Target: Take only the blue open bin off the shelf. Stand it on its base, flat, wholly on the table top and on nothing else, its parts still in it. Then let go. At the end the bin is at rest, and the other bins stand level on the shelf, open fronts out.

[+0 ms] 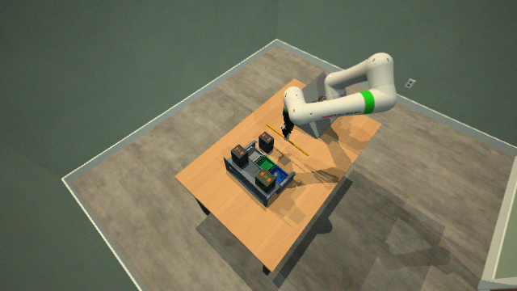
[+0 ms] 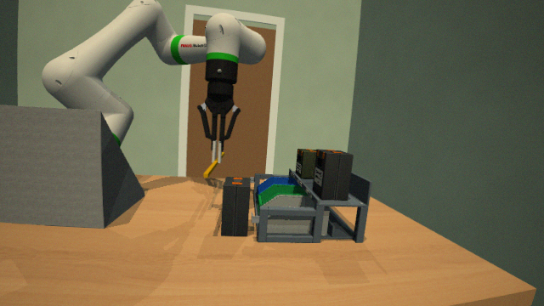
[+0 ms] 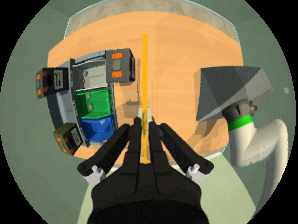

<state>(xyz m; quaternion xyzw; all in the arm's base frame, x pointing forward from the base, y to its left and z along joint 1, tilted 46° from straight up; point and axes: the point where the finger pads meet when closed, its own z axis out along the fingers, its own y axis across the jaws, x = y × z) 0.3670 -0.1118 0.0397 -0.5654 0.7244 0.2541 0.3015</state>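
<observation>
Beside the grey pedestal [image 2: 51, 170], the gripper [image 2: 218, 155] is hanging above the table [image 2: 170, 272] with its jaws pinching a thin yellow rod [image 3: 144, 90], while rightward the blue bin [image 2: 272, 184] is sitting in the shelf [image 2: 361, 212] behind the green bin [image 2: 282, 189].

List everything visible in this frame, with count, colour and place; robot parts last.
Table: one, wooden, mid-floor.
Shelf: one, grey, on the table.
Open bins: three side by side in the shelf: blue bin, green bin, grey bin.
Dark boxes: three; two on the shelf top, one on the table beside it.
Yellow rod: one, thin, pinched in the gripper.
Pedestal: one, grey.
Door: one, brown.
Arm: one, white, green bands.
Gripper: one, black, shut on the rod.
</observation>
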